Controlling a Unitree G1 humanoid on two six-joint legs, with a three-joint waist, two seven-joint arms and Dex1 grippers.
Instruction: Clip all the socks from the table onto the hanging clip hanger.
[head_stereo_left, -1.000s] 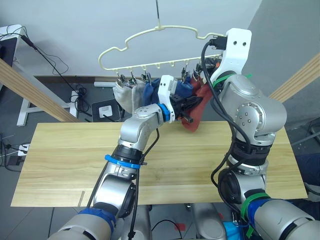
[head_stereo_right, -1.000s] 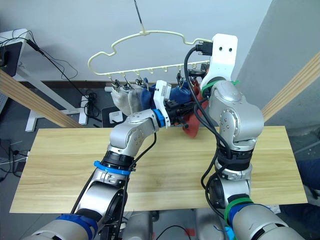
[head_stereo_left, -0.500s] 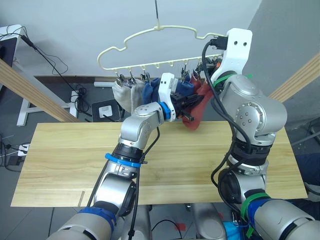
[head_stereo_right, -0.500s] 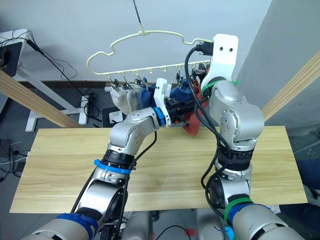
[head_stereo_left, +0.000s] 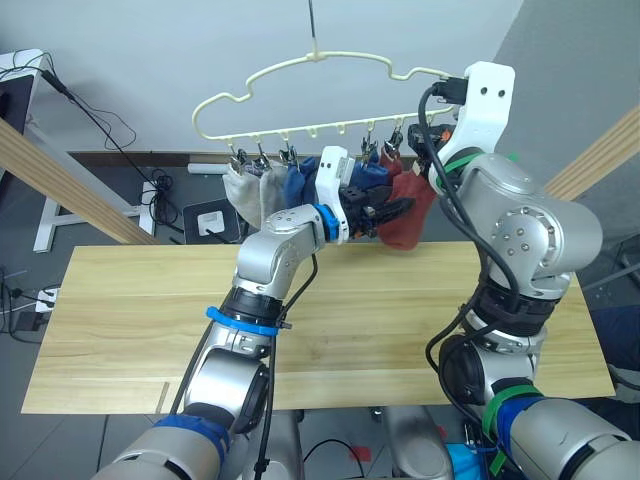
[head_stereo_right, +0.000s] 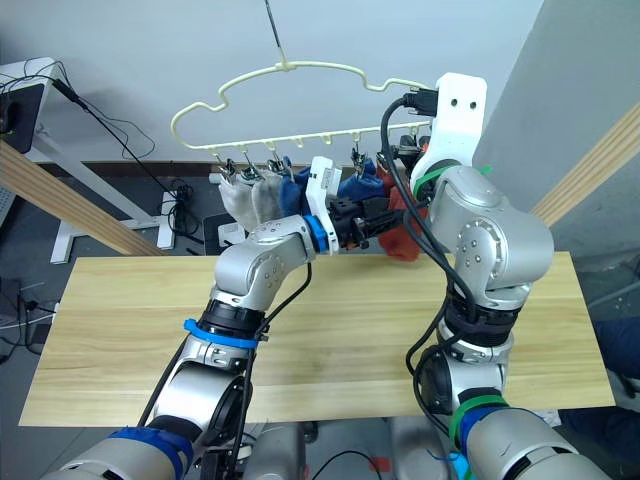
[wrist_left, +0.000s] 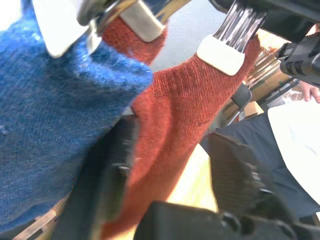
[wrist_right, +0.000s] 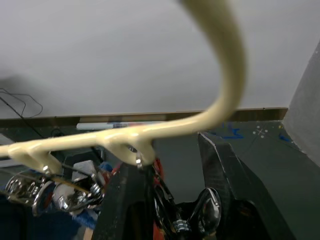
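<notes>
The pale yellow clip hanger (head_stereo_left: 322, 62) hangs by its thin hook above the table (head_stereo_left: 130, 300). From its silver clips hang light grey socks (head_stereo_left: 245, 195), blue socks (head_stereo_left: 300, 182) and a rust-red sock (head_stereo_left: 410, 218). My left gripper (head_stereo_left: 393, 210) is open at the red sock. In the left wrist view its black fingers (wrist_left: 235, 170) stand wide apart either side of the red sock (wrist_left: 170, 125), which a clip (wrist_left: 222, 50) holds, next to a blue sock (wrist_left: 60, 110). My right gripper (wrist_right: 170, 160) is open up at the hanger's right end, its fingers astride a clip (wrist_right: 205, 210).
Thick wooden poles slant past the table at the left (head_stereo_left: 60, 180) and right (head_stereo_left: 590, 165). Cables and a power strip (head_stereo_left: 212, 218) lie on the floor behind. A person's hand (wrist_left: 312, 92) shows beyond the socks in the left wrist view.
My left gripper has opened and let go of the red sock, which now hangs from its clip. The right gripper's fingers have parted and that arm has shifted a little to the right.
</notes>
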